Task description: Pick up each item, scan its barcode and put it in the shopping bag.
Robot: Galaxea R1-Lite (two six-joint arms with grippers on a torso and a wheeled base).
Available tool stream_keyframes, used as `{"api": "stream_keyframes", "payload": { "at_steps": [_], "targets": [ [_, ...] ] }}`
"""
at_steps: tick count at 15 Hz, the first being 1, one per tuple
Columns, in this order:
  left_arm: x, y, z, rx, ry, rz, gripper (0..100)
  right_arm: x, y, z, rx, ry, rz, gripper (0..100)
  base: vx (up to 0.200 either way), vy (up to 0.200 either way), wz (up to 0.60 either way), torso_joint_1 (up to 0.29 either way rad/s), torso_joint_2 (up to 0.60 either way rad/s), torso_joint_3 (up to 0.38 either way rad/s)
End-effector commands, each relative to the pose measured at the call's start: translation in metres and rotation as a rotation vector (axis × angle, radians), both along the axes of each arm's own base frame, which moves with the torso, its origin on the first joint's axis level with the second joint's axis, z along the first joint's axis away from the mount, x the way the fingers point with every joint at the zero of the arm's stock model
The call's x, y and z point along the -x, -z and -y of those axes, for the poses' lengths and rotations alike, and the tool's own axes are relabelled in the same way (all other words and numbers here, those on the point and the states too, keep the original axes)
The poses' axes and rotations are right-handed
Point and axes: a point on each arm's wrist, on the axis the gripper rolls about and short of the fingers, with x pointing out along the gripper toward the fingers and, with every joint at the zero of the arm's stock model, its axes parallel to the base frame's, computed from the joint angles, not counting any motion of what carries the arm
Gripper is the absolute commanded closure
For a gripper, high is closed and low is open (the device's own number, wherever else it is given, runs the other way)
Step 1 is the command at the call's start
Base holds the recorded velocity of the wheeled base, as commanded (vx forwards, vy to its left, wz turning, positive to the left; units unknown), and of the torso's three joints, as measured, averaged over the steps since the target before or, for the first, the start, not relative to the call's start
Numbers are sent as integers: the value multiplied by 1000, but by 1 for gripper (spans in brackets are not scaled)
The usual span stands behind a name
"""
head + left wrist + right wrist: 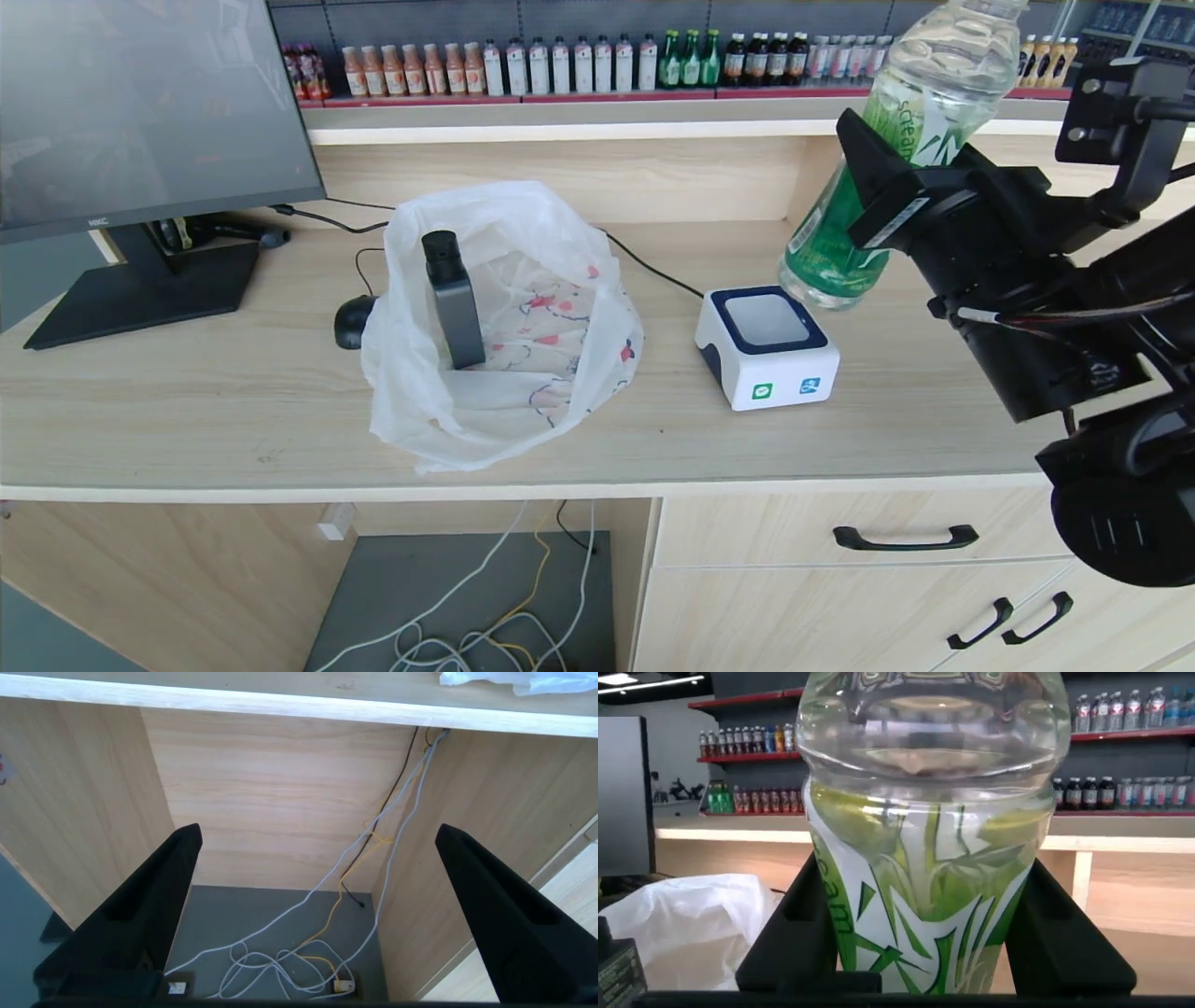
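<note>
My right gripper (910, 201) is shut on a clear water bottle with a green label (896, 140), held tilted in the air just right of and above the white scanner box (767, 346). Up close, the bottle (924, 859) sits between the black fingers (799, 924). The white shopping bag (504, 327) stands open at the counter's middle with a dark grey bottle (453, 299) upright inside. My left gripper (318, 915) is open below the counter edge, facing the cavity under the desk with nothing between its fingers.
A monitor (140, 103) on a black stand fills the counter's left back. A black mouse (355, 320) lies beside the bag, and cables run across the counter. Drink bottles line the shelf (579, 65) behind. Drawers (906, 539) sit below at right; loose wires (299, 961) lie on the floor.
</note>
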Motion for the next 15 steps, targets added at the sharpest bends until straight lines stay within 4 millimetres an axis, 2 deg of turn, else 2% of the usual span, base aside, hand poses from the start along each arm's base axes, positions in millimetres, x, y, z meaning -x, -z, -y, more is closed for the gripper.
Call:
{"api": "stream_keyframes", "payload": {
  "at_steps": [1, 5, 7, 11, 15],
  "targets": [
    [0, 0, 0, 0, 0, 1, 0, 9, 1, -9, 1, -27, -1, 100, 0, 0, 0, 0, 0, 0],
    [0, 0, 0, 1, 0, 1, 0, 17, 19, -3, 36, -27, -61, 100, 0, 0, 0, 0, 0, 0],
    [0, 0, 0, 0, 0, 1, 0, 20, 18, -2, 29, -26, -52, 100, 0, 0, 0, 0, 0, 0],
    [0, 0, 0, 1, 0, 1, 0, 7, 27, -9, 19, -43, -83, 100, 0, 0, 0, 0, 0, 0],
    [0, 0, 0, 3, 0, 1, 0, -2, 27, -16, 6, -53, -80, 100, 0, 0, 0, 0, 0, 0]
  ]
}}
